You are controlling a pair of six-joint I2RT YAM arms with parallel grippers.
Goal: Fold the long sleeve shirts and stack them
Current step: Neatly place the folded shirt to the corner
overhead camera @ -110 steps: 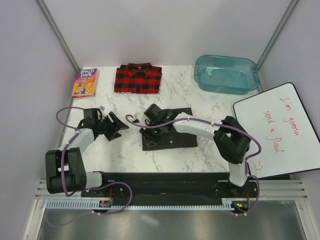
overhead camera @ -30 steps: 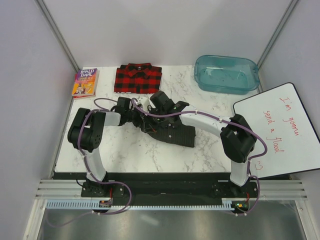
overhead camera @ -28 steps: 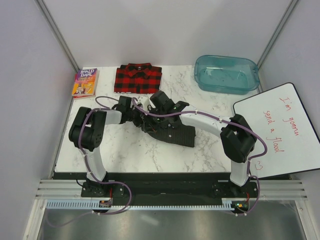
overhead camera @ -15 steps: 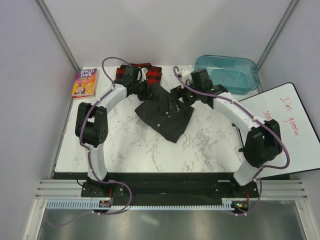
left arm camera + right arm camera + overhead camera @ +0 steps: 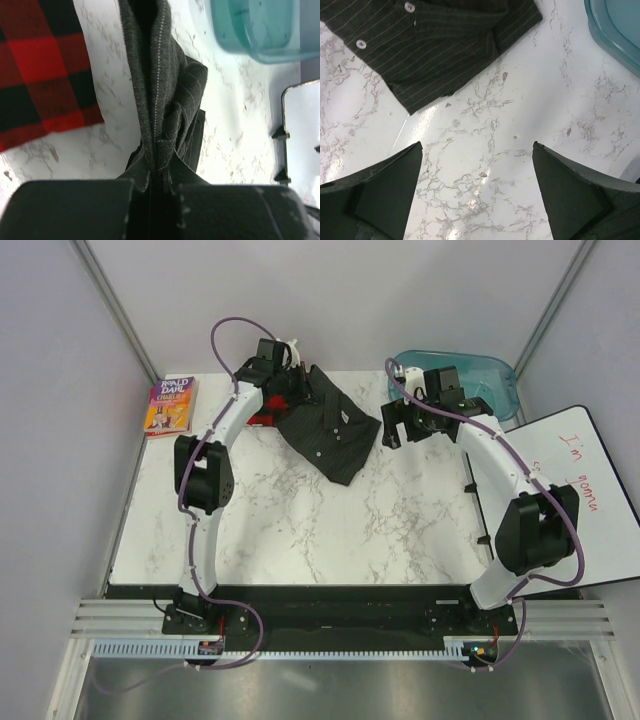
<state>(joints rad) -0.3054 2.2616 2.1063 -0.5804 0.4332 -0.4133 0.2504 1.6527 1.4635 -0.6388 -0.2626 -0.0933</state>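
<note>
Marble table (image 5: 300, 530): white with grey veining, carrying everything below.
Whiteboard (image 5: 575, 500): at the right edge, tilted, with red handwriting on it.
Teal plastic tub (image 5: 497, 380): far right corner, translucent, partly behind the right arm.
Charcoal pinstripe shirt (image 5: 325, 425): folded bundle at the far middle of the table, lying diagonally with white buttons up. Far-left edge bunched and raised in the left gripper, near corner down on the marble. In the top view overlaps the right part of the plaid shirt; whether it rests on it cannot be told.
Red-and-black plaid flannel shirt (image 5: 40, 75): folded flat at the far edge, just left of the charcoal one, mostly hidden from above by the arm and the dark cloth.
Paperback book (image 5: 170, 405): far left corner, cover up, well apart from both shirts.
Left gripper (image 5: 152, 192): jaws pressed together on a bunched fold of the charcoal shirt, held above the table.
Right gripper (image 5: 476, 147): jaws spread wide, holding nothing, over bare marble between the charcoal shirt and the tub.
</note>
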